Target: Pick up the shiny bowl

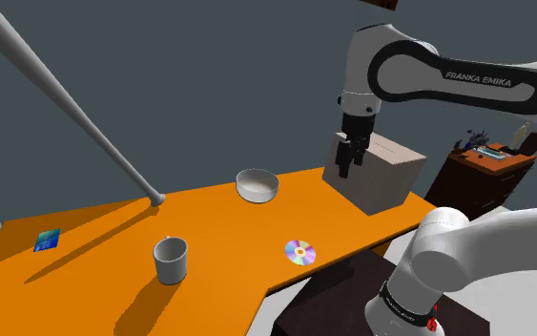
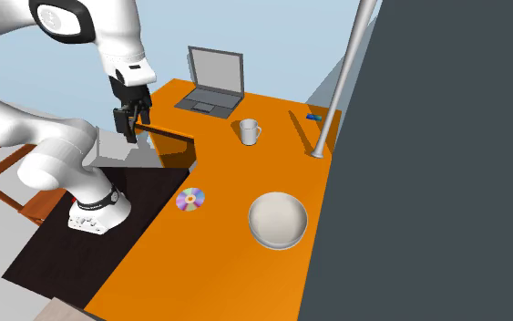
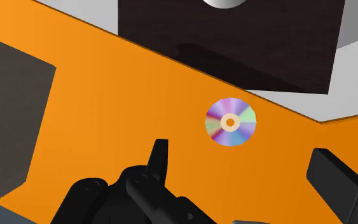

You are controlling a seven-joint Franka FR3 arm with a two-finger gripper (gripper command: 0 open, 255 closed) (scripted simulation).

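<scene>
Orange tabletop (image 1: pixel 113 229) carries the pale grey round bowl (image 1: pixel 257 184), upright near its far edge in the shoulder view, between a grey pole (image 1: pixel 156 199) and a tan box (image 1: pixel 390 177). All-black two-finger gripper (image 1: pixel 345 172) hangs above the table beside the box, fingers spread wide, gripping nothing. Iridescent compact disc (image 3: pixel 231 122) lies beneath it.

White arm (image 1: pixel 444 246) of smooth, rounded links, dark bands at the joints. White lettering "FRANKA EMIKA" (image 1: pixel 478 80) on a dark panel of the upper link. All-black tool (image 1: pixel 346 172), two blocky fingers (image 3: pixel 160 158). Small red mark (image 1: pixel 433 325) near the base ring.
</scene>
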